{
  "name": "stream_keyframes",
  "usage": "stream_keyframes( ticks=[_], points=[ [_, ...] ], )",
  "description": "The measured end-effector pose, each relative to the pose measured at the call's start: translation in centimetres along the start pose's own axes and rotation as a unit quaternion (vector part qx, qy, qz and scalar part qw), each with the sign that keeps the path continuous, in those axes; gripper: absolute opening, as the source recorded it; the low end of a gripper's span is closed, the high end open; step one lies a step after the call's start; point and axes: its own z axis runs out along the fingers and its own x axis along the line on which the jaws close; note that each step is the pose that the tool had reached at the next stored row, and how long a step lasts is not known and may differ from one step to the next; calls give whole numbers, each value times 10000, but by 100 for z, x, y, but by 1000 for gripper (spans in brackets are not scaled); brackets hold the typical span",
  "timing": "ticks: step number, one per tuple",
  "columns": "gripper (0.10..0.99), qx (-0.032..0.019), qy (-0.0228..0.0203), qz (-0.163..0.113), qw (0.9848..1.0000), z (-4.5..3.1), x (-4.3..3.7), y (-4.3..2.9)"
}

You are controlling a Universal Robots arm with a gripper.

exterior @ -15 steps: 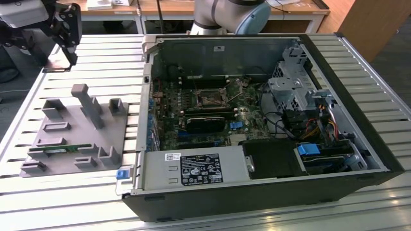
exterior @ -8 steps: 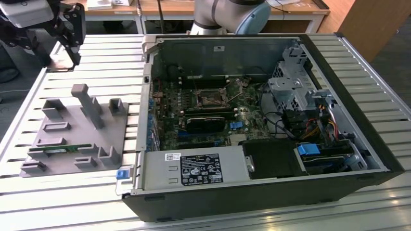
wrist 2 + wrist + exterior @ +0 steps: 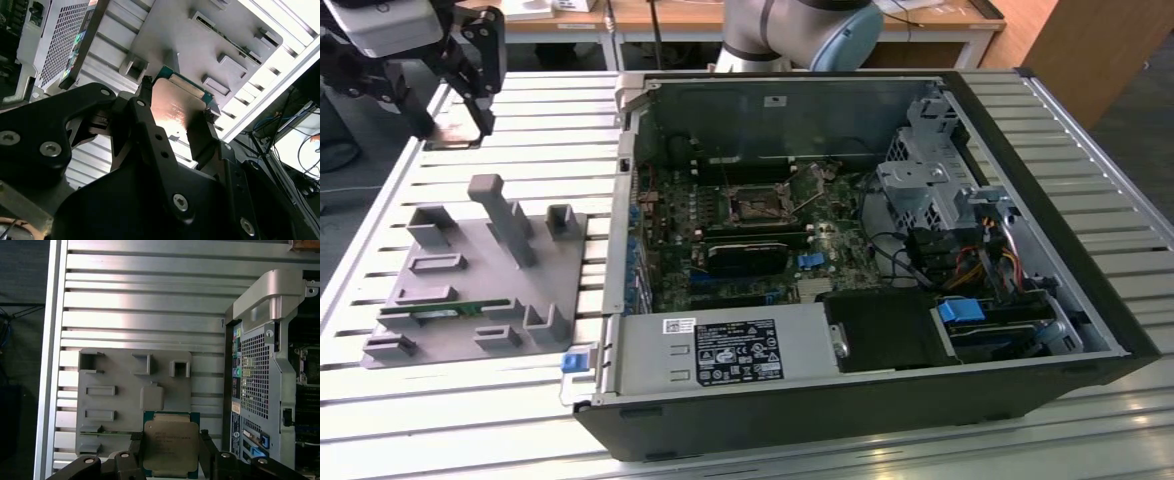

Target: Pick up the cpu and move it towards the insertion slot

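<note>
Gripper (image 3: 171,460) fingers pinch the cpu (image 3: 171,445) by two opposite edges, and we see the chip lifted clear above the grey holder tray (image 3: 107,405) in the first wrist view. In the second wrist view the cpu (image 3: 177,102) shows its shiny metal face with a green rim, clamped between the dark fingers (image 3: 146,90), the tray (image 3: 190,45) lying behind it. In the exterior view we find the gripper (image 3: 474,95) high over the slatted table (image 3: 520,120), at that view's upper left, beyond the tray (image 3: 467,300) and well apart from the open computer case (image 3: 1067,240). The slot (image 3: 758,204) sits inside the case on the green board (image 3: 720,215), a dark square in a silvery frame, with nothing in it. We see a thin green strip (image 3: 447,311) lying in one of the tray's grooves
</note>
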Motion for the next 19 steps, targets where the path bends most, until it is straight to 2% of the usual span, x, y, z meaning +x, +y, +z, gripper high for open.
stream_keyframes(
  ticks=[19],
  points=[
    [529, 0, 0, 0, 10000, -1, -146, -4]
  ],
)
